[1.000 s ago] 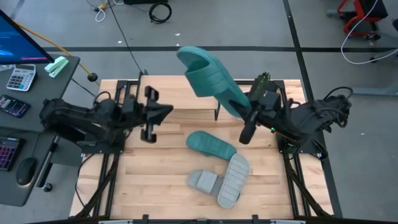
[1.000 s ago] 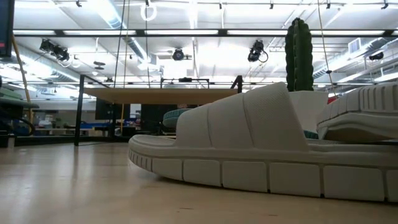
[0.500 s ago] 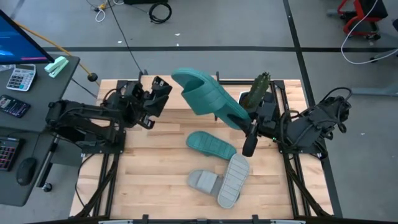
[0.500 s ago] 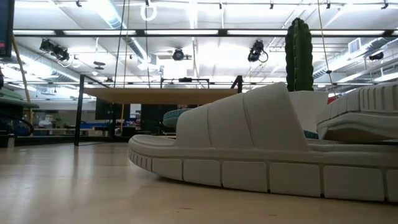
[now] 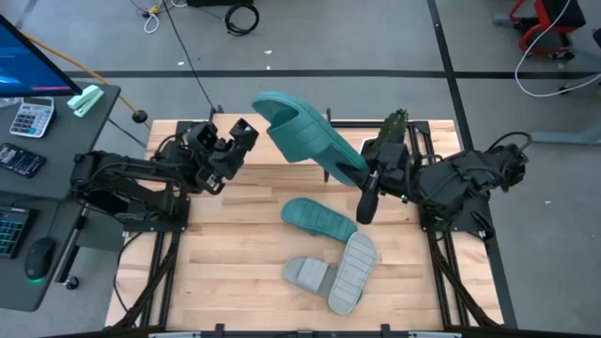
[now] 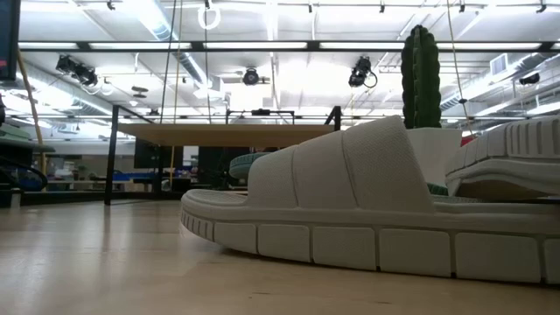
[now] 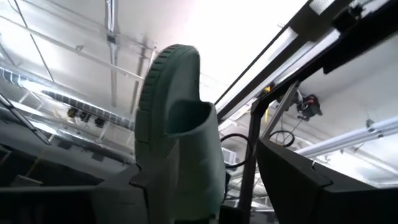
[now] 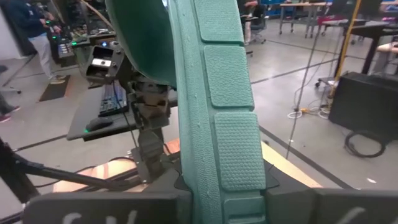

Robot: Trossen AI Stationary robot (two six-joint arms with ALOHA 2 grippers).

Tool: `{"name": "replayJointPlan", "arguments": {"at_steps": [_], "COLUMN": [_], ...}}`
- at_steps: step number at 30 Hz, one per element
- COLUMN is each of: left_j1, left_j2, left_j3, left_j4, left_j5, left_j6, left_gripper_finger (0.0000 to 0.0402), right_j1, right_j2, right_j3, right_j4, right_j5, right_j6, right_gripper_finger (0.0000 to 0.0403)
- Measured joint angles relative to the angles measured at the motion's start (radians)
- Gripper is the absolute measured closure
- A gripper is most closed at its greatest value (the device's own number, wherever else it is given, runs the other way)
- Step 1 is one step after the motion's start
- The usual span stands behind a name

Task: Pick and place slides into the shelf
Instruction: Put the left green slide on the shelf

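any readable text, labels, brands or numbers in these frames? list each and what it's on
None can be read.
Right gripper: pale handwritten marks on its dark fingers, cut off by the picture's edge, illegible.
Calculator and keyboard on the side desk: key markings too small to read.
Monitor: blue screen, no legible text.
Teal slide and grey slides: no brand or lettering visible.

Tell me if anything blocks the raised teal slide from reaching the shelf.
Nothing visible does. The right gripper holds the teal slide in the air above the shelf; the left gripper is close beside its toe end, and only open air shows beneath it.
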Motion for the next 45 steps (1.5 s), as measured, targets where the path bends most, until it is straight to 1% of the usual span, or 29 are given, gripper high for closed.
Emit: {"name": "replayJointPlan", "arguments": {"at_steps": [4, 8, 12, 17, 21, 27, 33, 45], "left_j1": [0.0, 0.001, 0.001, 0.001, 0.001, 0.001, 0.023, 0.042], "left_j2": [0.0, 0.0, 0.0, 0.0, 0.0, 0.0, 0.0, 0.0], "left_j3": [0.0, 0.0, 0.0, 0.0, 0.0, 0.0, 0.0, 0.0], "left_j4": [-0.007, -0.027, -0.039, -0.038, -0.03, -0.02, 0.014, 0.013], "left_j5": [0.0, 0.0, -0.001, -0.003, -0.003, -0.004, -0.003, -0.003], "left_j6": [-0.042, -0.072, -0.058, 0.027, 0.063, 0.114, 0.123, 0.114], "left_gripper_finger": [0.0173, 0.0157, 0.0138, 0.0123, 0.0124, 0.0126, 0.0127, 0.0127], "right_j1": [-0.029, -0.051, -0.064, -0.065, -0.065, -0.059, -0.046, -0.044], "right_j2": [0.017, 0.031, 0.039, 0.038, 0.038, 0.036, 0.038, 0.038], "right_j3": [0.0, 0.0, 0.0, 0.0, 0.0, 0.0, 0.0, 0.0], "right_j4": [0.055, 0.091, 0.086, 0.087, 0.073, -0.005, -0.055, -0.068], "right_j5": [-0.063, -0.11, -0.141, -0.149, -0.158, -0.168, -0.185, -0.178], "right_j6": [-0.041, -0.063, -0.059, -0.056, -0.03, 0.04, 0.097, 0.094], "right_gripper_finger": [0.0335, 0.0335, 0.0335, 0.0335, 0.0335, 0.0335, 0.0336, 0.0336]}}
